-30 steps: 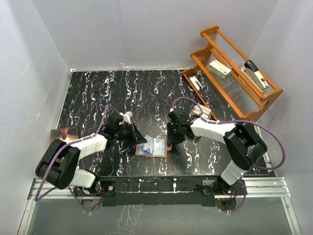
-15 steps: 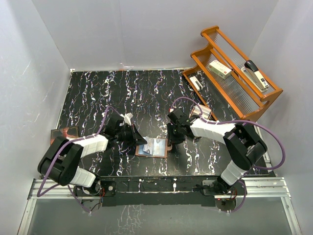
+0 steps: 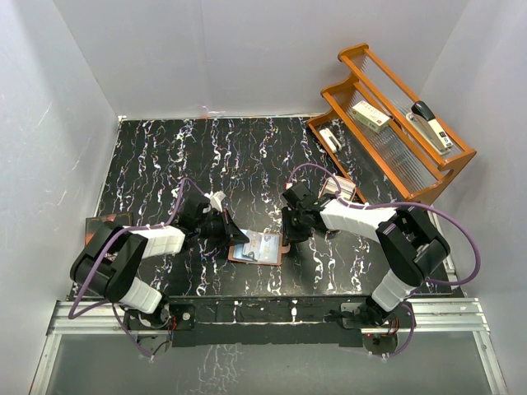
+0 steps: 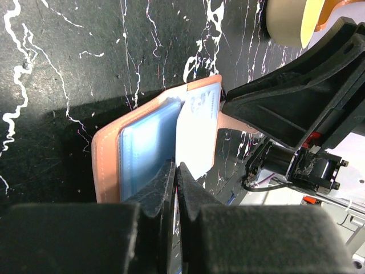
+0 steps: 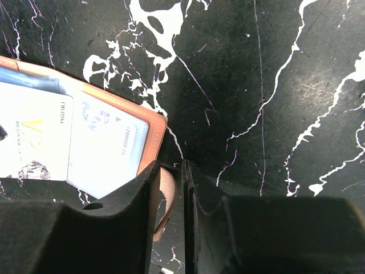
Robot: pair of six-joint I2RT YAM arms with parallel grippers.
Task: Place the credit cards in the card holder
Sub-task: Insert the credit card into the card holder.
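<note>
The reddish-brown card holder (image 3: 235, 256) lies open on the black marbled table, between the two grippers. My left gripper (image 3: 240, 235) is shut on the near edge of a light blue-white credit card (image 4: 195, 137). The card's far end lies over the holder's right half (image 4: 105, 165). In the right wrist view this card (image 5: 34, 137) sits beside a clear pocket with another pale card (image 5: 105, 149) in it. My right gripper (image 3: 286, 237) is closed to a narrow gap round the holder's snap tab (image 5: 166, 193). No orange-gold card shows.
An orange wooden rack (image 3: 395, 169) at the back right holds a stapler (image 3: 431, 123) and a small box (image 3: 370, 116). A dark booklet (image 3: 105, 223) lies at the left edge. A tan dish (image 3: 338, 188) sits partly hidden behind my right arm.
My left arm has shifted slightly, its elbow moving inward, with the card still in its fingers over the holder. The right arm has not moved.
</note>
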